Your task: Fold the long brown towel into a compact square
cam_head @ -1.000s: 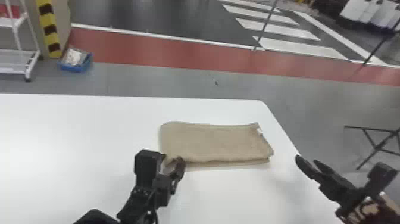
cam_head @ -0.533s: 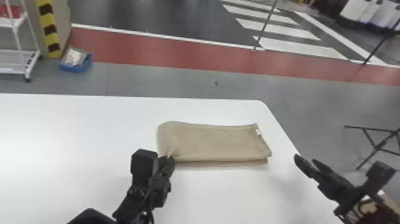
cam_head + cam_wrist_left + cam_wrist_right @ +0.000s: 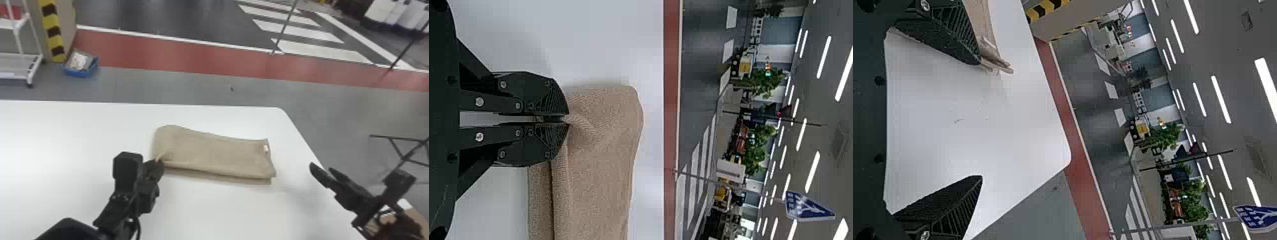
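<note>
The brown towel (image 3: 217, 154) lies as a folded, layered strip on the white table, a small white tag at its right end. At its near left corner is my left gripper (image 3: 158, 162), shut on a pinched bit of cloth. The left wrist view shows the closed left gripper (image 3: 566, 119) with a crease running from its tips into the towel (image 3: 604, 150). My right gripper (image 3: 320, 169) is held to the right of the towel, over the table's right edge. In the right wrist view the right gripper (image 3: 981, 120) has its fingers wide apart, with nothing between them.
The white table (image 3: 63, 137) ends at a rounded far right corner, just beyond the towel. Past it on the floor are a blue bin (image 3: 81, 71), a white rack (image 3: 19, 65) at the left and a black folding stand (image 3: 399, 151) at the right.
My left gripper has moved left, closing on the towel's near left corner. That end of the towel has shifted slightly left. The right arm has hardly moved.
</note>
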